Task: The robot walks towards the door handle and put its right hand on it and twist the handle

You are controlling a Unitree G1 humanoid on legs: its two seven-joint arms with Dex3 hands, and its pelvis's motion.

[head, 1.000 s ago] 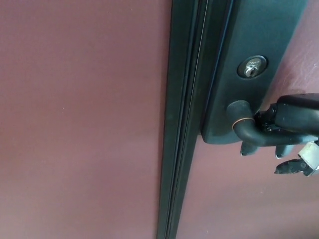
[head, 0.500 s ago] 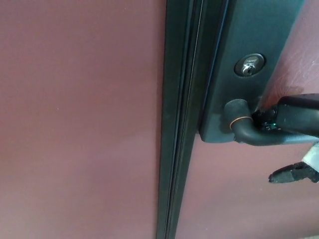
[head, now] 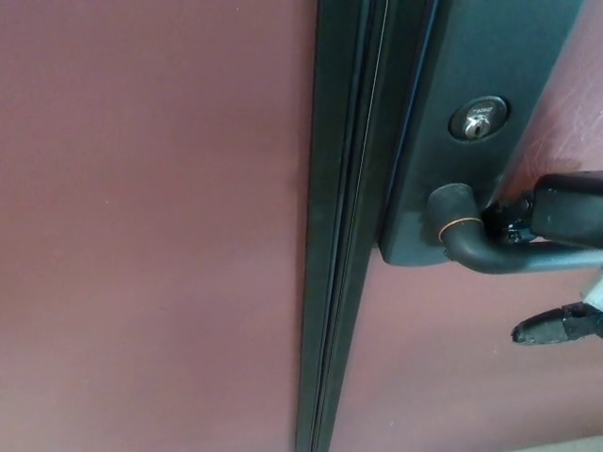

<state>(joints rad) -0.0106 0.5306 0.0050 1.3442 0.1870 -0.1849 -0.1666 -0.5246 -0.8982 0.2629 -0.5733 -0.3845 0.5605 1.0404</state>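
Starting at the left, a dark red door (head: 151, 235) is seen, then a black frame strip (head: 344, 226). A dark plate (head: 471, 132) with a keyhole (head: 478, 121) is seen next. The door handle (head: 471, 240) sticks out from the plate's bottom. The right hand (head: 556, 250) is laid on it, one of its fingers (head: 556, 325) apart below. Whether the handle is gripped cannot be told.
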